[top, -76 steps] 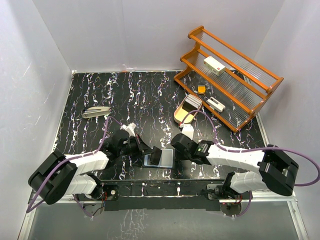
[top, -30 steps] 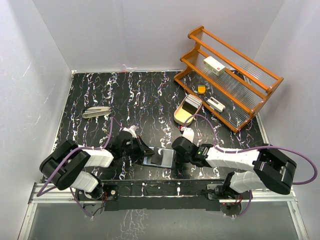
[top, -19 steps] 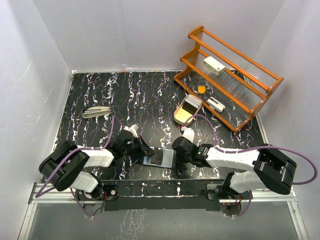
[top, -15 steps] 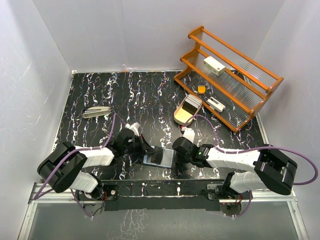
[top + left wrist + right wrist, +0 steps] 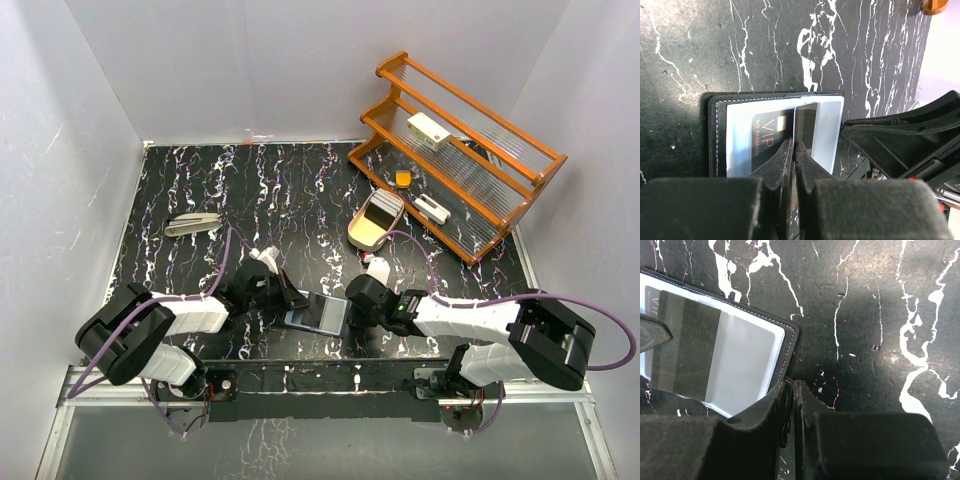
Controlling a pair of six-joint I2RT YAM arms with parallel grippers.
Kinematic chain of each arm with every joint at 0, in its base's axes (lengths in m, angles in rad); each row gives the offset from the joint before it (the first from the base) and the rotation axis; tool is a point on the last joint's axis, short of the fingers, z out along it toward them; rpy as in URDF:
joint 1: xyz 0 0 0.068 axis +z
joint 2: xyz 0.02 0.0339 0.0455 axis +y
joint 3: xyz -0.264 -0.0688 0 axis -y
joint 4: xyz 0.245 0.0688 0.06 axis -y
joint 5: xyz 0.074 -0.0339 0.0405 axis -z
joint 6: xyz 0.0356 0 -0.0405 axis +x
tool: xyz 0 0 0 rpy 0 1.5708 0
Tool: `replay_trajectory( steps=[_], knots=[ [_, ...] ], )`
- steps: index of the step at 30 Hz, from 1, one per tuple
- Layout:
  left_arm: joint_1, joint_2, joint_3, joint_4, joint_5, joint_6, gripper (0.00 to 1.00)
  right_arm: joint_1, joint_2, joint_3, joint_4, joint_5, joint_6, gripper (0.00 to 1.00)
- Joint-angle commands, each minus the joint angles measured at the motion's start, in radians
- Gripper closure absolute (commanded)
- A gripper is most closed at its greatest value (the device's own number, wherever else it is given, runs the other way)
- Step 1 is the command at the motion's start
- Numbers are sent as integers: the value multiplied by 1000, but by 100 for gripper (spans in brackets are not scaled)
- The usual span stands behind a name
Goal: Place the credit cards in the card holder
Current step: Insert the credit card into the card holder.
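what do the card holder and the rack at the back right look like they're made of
The card holder looks like matte black leather or faux leather, with pale stitching along the edge; its inner pockets look like glossy clear plastic, catching reflections. The rack is likely varnished wood, orange-brown and shiny, with ribbed clear shelves, plastic or glass.

Black card holder [image 5: 316, 314] lying open and flat near the middle of the counter's front edge, blue-grey inside facing up, dark VIP credit card [image 5: 765, 142] sitting inside, second dark card [image 5: 826, 131] overlapping it.
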Motion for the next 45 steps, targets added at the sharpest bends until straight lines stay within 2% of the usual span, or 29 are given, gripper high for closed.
replay_trajectory(
  steps=[1,18,20,22,26,30,33,39,45],
  knots=[
    [-25,33,-17,70,-25,-41,100,5,-10,-28,54,-24,37,89],
    [-75,107,-17,150,-49,-98,100,5,-20,-21,102,-25,42,91],
    [-75,91,-1,98,-50,-84,88,5,-25,-22,108,-19,29,91],
    [-75,39,19,-31,-87,-54,72,5,-32,-22,103,1,10,92],
    [-75,-92,55,-214,-155,-18,59,5,-55,-30,89,-4,14,93],
    [-76,-139,48,-241,-162,-20,56,5,-84,-54,107,1,25,93],
    [-75,-112,65,-250,-144,-11,56,5,-82,-57,121,-4,21,93],
    [-77,-28,52,-111,-69,-50,56,5,-50,-34,121,-1,13,93],
    [-84,28,47,-43,-31,-86,58,5,-29,-24,130,5,6,94]
  ],
)
